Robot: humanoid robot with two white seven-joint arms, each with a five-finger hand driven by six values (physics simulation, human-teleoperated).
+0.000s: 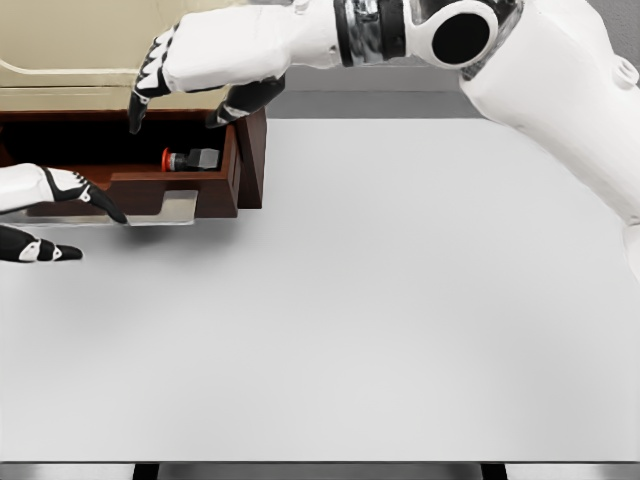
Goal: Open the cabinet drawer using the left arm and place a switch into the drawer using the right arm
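Brown drawer sat pulled open, switch lying inside. My right hand hovered above it, fingers released, holding nothing. Left hand near the handle, fingers loose. Risk I judged: withdrawing the right fingers could clip the drawer wall.

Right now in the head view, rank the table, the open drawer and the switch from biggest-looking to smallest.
1. table
2. drawer
3. switch, lying inside the drawer

The gaps are wide, so nearness to the camera doesn't blur the order.
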